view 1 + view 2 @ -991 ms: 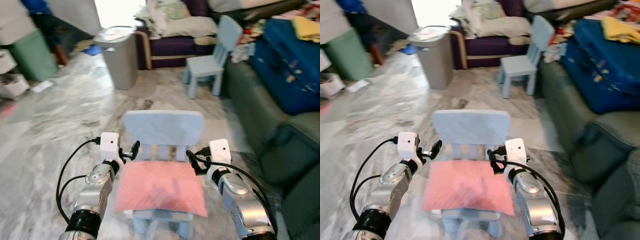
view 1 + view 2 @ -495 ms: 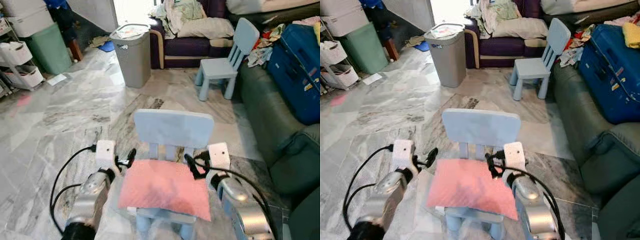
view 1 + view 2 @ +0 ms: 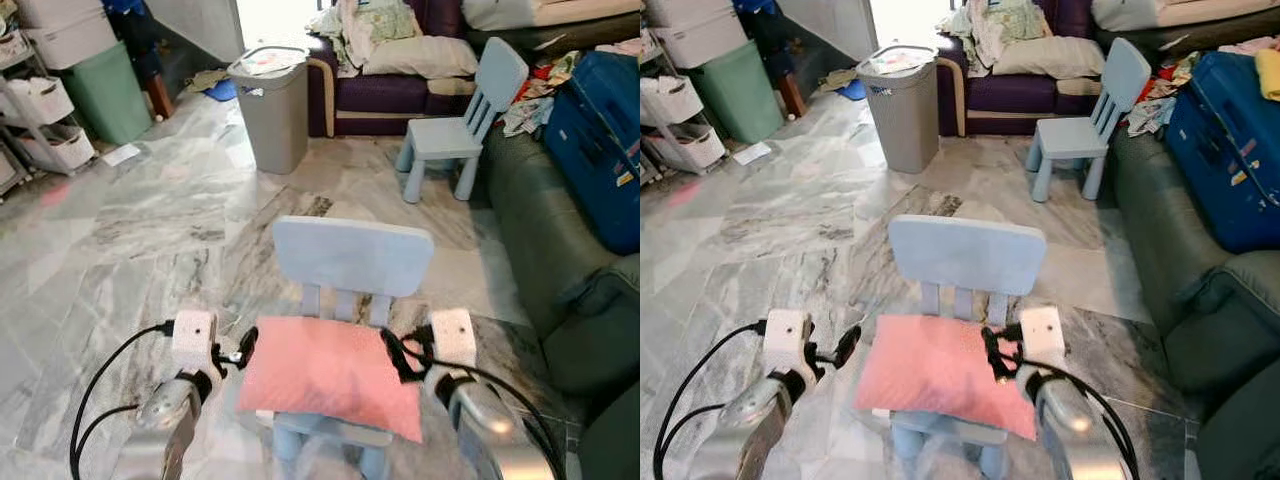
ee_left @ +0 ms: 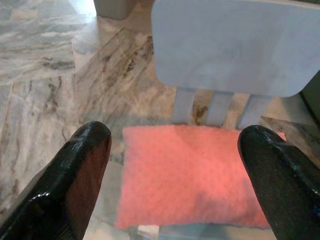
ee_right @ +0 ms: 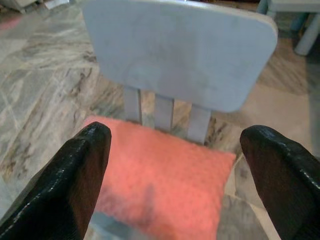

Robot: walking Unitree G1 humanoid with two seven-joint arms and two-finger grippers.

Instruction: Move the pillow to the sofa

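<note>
Left eye view: a marble floor point(image 3: 130, 230) with a small light-blue chair point(image 3: 352, 262) in front of the robot.
Pillow: the pink pillow point(image 3: 330, 372) lies flat on the chair's seat, in front of the backrest.
Left tool: the left tool point(image 3: 240, 348) sits just beside the pillow's left edge, fingers point(image 4: 82, 175) spread wide, holding nothing.
Right tool: the right tool point(image 3: 398, 355) is at the pillow's right edge, fingers point(image 5: 80, 177) also spread wide and empty.
Sofa: a dark green sofa point(image 3: 545, 230) stands to the right, a blue suitcase point(image 3: 605, 140) on it.
Background: a second blue chair point(image 3: 455, 120), a grey bin point(image 3: 270, 105).
</note>
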